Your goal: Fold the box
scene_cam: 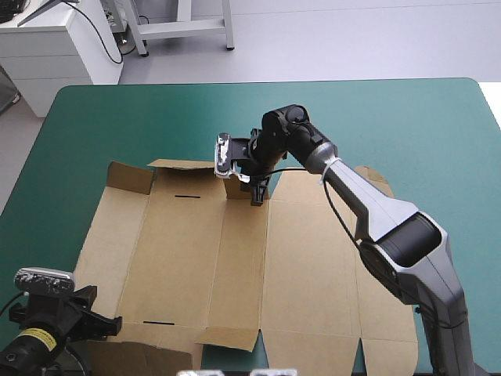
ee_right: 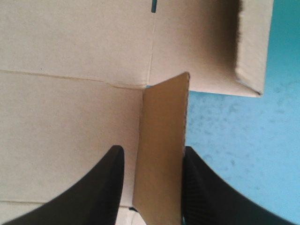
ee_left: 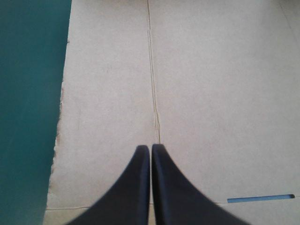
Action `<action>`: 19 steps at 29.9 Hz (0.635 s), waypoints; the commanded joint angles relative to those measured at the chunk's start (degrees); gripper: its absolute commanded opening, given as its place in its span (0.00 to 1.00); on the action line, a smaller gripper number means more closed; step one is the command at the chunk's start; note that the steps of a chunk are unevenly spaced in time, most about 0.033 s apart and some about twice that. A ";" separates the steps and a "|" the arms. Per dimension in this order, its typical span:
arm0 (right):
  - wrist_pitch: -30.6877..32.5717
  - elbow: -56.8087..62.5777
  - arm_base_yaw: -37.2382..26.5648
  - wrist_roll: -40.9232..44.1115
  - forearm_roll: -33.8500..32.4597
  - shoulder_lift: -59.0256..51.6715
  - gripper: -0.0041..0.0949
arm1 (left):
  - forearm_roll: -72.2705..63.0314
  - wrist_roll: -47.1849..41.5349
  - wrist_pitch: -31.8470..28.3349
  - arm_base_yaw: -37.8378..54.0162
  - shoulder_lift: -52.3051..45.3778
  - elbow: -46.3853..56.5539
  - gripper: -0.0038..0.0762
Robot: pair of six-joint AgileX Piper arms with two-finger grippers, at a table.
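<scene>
The right end effector [ee_right: 152, 151] stands open astride a raised flap [ee_right: 164, 122] at the far edge of the box [scene_cam: 188, 258], its arm reaching forward with the wrist bent down. The left end effector [ee_left: 150, 149], closed and empty, hovers over the box's near left corner. The box lies flat on the teal-green bench [scene_cam: 117, 117].

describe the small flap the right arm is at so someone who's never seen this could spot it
On the teal-green table lies the brown box, spread out as a sheet. Along its far edge, near the middle, a small flap stands upright between the right gripper's black fingers. It is the only flap with fingers on either side of it.
</scene>
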 commanded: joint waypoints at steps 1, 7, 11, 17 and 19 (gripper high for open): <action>-0.63 -2.03 0.02 3.32 -5.81 -7.41 0.39 | 0.53 -0.31 -3.59 0.10 0.68 -1.46 0.04; 2.54 -2.03 -2.12 18.31 -15.97 -15.25 0.30 | 0.53 -0.31 -3.59 0.10 0.68 -1.46 0.04; 4.83 -1.49 -6.38 25.17 -15.75 -20.86 0.21 | 0.53 -0.31 -3.59 0.10 0.68 -1.46 0.04; 4.83 4.57 -15.22 33.12 -15.97 -31.43 0.13 | 0.53 -0.19 -3.49 0.10 0.68 -1.85 0.04; 4.83 9.60 -18.25 34.36 -15.84 -35.34 0.13 | 0.53 -0.62 -3.38 0.10 0.68 -2.72 0.04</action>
